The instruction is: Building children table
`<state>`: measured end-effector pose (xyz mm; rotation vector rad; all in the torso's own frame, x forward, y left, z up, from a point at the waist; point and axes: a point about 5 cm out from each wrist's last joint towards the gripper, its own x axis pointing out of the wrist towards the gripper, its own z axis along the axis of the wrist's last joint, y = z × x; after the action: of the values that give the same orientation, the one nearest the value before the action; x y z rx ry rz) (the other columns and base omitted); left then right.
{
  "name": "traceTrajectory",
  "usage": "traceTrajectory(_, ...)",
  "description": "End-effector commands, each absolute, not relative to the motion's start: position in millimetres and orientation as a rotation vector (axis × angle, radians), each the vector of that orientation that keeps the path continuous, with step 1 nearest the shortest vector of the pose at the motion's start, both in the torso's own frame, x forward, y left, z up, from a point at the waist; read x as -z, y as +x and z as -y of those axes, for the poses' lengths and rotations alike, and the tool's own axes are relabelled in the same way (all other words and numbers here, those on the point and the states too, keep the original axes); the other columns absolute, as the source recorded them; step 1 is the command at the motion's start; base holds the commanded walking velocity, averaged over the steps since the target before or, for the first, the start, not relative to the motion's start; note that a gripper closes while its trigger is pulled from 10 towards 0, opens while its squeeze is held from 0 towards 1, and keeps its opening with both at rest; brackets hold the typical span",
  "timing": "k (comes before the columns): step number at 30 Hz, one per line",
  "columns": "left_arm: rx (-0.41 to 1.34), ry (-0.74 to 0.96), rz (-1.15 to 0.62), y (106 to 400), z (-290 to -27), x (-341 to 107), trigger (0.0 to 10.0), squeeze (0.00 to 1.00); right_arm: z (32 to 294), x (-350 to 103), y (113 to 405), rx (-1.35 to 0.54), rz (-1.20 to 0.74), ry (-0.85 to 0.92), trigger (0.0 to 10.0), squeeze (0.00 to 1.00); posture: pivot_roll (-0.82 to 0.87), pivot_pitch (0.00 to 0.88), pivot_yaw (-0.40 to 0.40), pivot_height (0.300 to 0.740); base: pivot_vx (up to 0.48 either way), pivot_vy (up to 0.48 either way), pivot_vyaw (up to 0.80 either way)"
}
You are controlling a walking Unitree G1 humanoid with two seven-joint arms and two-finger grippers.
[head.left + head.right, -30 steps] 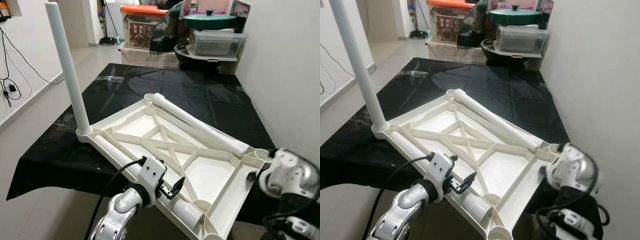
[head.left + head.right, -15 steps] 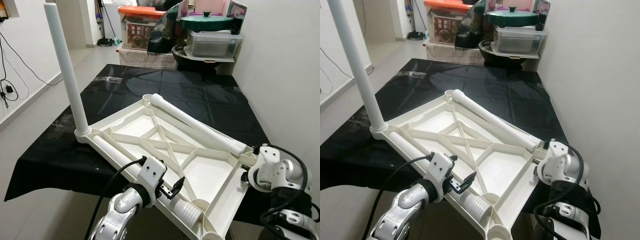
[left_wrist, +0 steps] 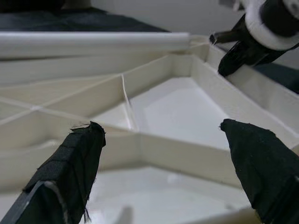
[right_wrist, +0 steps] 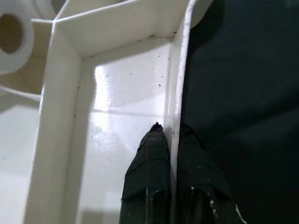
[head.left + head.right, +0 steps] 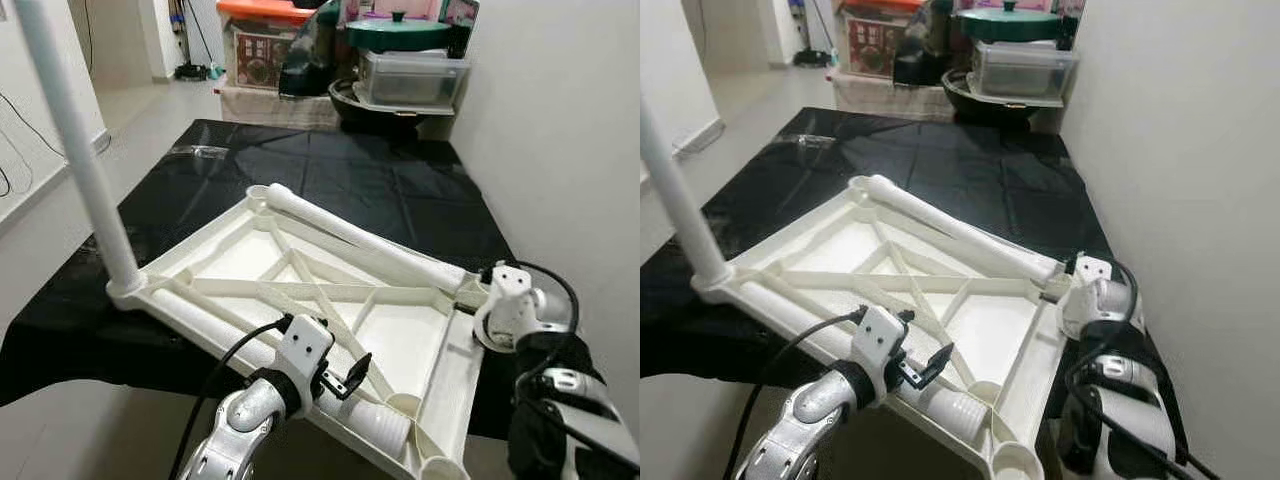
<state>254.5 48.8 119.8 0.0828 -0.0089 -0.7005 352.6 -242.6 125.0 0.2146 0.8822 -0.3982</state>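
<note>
A white plastic table leg (image 5: pixel 75 150) stands upright in the left corner socket of the upside-down cream plastic ribbed tabletop (image 5: pixel 300 300), which lies on the black sheet-covered surface (image 5: pixel 380 180). My left gripper (image 5: pixel 345 372) hovers spread over the tabletop's near rim, just beside a loose white ribbed-end leg (image 5: pixel 385 425) lying along it. A second loose white leg (image 5: pixel 360 245) rests along the far rim. My right gripper (image 4: pixel 170 161) pinches the tabletop's right edge wall, 1 finger on each side.
</note>
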Motion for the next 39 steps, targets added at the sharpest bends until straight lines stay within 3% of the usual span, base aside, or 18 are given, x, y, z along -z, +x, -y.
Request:
traceTrajectory(1, 0.722, 0.067, 0.012, 249, -44, -122, 10.0, 0.00, 230, -133, 364, 0.358, -0.846, 0.202, 0.0, 0.00, 0.14, 0.000, -0.160, 0.740, 0.000, 0.000, 0.00)
traceTrajectory(8, 0.742, 0.045, 0.022, 240, -39, -128, 10.0, 0.00, 208, -152, 383, 0.354, -0.771, 0.255, 0.0, 0.00, 0.15, 0.000, -0.179, 0.740, 0.000, 0.000, 0.00)
traceTrajectory(17, 0.728, 0.019, 0.003, 233, -37, -129, 10.0, 0.00, 177, -207, 411, 0.330, -0.554, 0.509, 0.0, 0.00, 0.16, 0.000, -0.210, 0.740, 0.000, 0.000, 0.00)
traceTrajectory(21, 0.726, 0.016, 0.000, 232, -37, -129, 10.0, 0.00, 172, -211, 413, 0.305, -0.542, 0.520, 0.0, 0.00, 0.16, 0.000, -0.212, 0.740, 0.000, 0.000, 0.00)
traceTrajectory(22, 0.725, 0.013, -0.002, 231, -37, -130, 10.0, 0.00, 168, -212, 414, 0.293, -0.544, 0.548, 10.0, 0.00, 0.16, 0.000, -0.213, 0.740, 0.000, 0.000, 0.00)
traceTrajectory(36, 0.718, 0.002, -0.017, 224, -36, -133, 10.0, 0.00, 176, -188, 408, 0.400, -0.597, 0.616, 10.0, 0.00, 0.16, 0.000, -0.214, 0.740, 0.000, 0.000, 0.00)
traceTrajectory(37, 0.716, -0.001, -0.019, 223, -36, -134, 10.0, 0.00, 177, -193, 409, 0.405, -0.564, 0.622, 10.0, 0.90, 0.15, 0.000, -0.215, 0.740, 0.000, 0.000, 0.00)
traceTrajectory(38, 0.716, -0.003, -0.020, 223, -35, -134, 10.0, 0.00, 178, -196, 411, 0.407, -0.541, 0.625, 10.0, 0.90, 0.15, 0.000, -0.215, 0.740, 0.000, 0.000, 0.00)
traceTrajectory(39, 0.713, -0.004, -0.023, 222, -35, -135, 10.0, 0.00, 179, -200, 412, 0.408, -0.520, 0.632, 10.0, 1.00, 0.15, 0.000, -0.219, 0.740, 0.000, 0.000, 0.00)
